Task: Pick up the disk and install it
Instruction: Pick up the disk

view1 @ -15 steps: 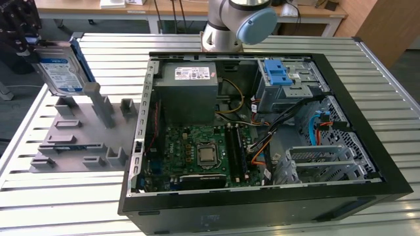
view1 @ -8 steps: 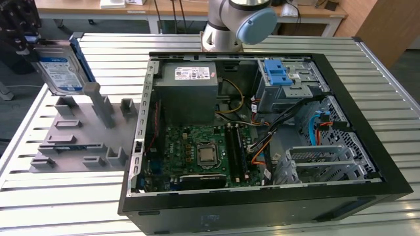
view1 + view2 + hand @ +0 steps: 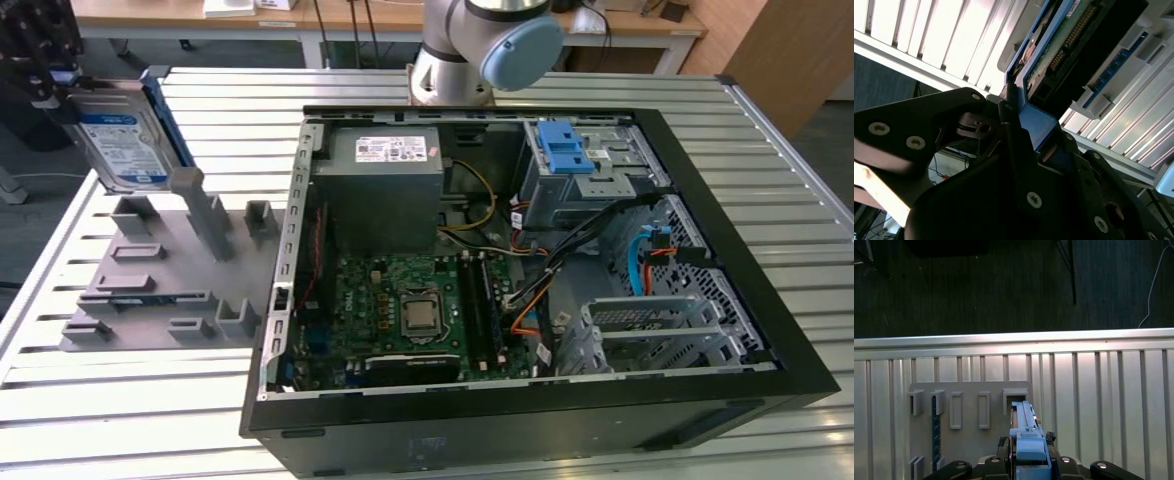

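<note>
- Gripper (image 3: 51, 82) clamped on the disk (image 3: 123, 140), which stands upright (blue frame edge-on in the first wrist view) by the grey rack (image 3: 160, 270).
- Open computer case (image 3: 747, 300) beside it on the table (image 3: 134, 420).

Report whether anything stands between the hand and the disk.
Nothing visible does. The hand is shut on the disk, its fingers clamping the blue frame at one end. The disk stands upright at the grey holder, at the exterior view's left.
</note>
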Controlling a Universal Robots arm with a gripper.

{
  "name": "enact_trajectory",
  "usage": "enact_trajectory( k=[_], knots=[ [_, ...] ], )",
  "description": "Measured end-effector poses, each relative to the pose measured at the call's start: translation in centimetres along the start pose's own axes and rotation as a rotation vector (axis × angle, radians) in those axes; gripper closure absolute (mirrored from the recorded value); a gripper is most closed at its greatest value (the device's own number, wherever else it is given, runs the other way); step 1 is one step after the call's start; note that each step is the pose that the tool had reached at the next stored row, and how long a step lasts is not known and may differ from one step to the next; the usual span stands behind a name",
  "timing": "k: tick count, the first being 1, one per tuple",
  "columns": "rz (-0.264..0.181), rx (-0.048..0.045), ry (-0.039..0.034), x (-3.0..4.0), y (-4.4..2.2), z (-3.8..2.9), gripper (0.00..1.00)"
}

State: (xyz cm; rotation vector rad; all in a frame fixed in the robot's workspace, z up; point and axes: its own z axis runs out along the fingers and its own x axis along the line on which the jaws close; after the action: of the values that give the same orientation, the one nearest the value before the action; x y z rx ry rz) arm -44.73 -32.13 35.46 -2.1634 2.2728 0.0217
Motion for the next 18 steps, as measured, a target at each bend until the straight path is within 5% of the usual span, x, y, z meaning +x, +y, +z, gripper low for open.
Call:
enact_trajectory(
  k=[18],
  knots=[
    [0.0, 0.0005, 0.0037, -0.3, 0.02, -1.22, 0.63]
  ],
)
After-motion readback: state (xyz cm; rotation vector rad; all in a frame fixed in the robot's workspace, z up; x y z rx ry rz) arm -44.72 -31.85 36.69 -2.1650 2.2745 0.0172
